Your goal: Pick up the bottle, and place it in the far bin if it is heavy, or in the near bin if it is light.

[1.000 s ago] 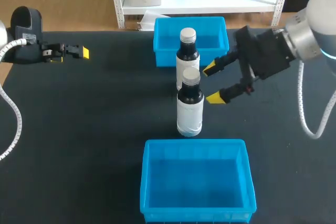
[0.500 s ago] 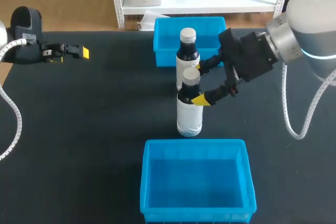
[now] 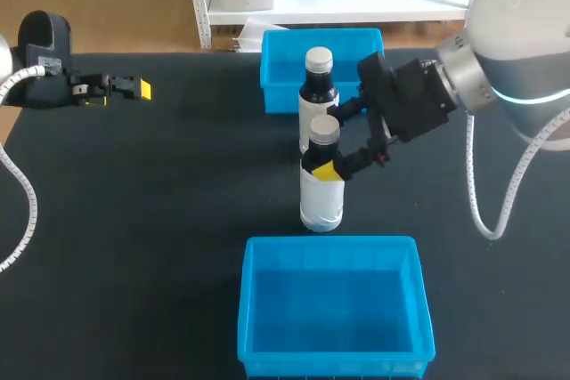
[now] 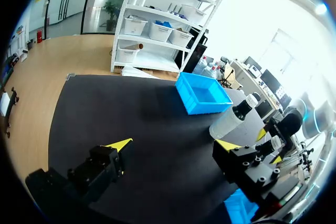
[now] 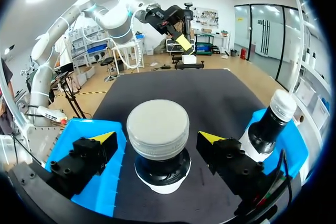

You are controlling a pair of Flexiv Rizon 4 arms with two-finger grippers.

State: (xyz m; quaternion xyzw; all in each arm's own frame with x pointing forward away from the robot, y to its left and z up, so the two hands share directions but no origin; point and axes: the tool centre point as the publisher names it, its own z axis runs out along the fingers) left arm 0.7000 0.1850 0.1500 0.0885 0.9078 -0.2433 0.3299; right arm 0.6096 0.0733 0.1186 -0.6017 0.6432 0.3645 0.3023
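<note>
Here, black table (image 3: 134,220), near bin (image 3: 248,309), bottle (image 3: 321,204)

— What moved?
— The right gripper (image 3: 331,141) slid left from the frame's right toward the centre.
— And now?
— Its spread fingers flank the neck of the near bottle (image 3: 321,193), no longer off beside it.

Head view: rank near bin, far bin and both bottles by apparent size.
1. near bin
2. far bin
3. near bottle and far bottle: they look alike. The far one is partly hidden behind the near one and lies farther from the camera, so they are not ranked.
</note>
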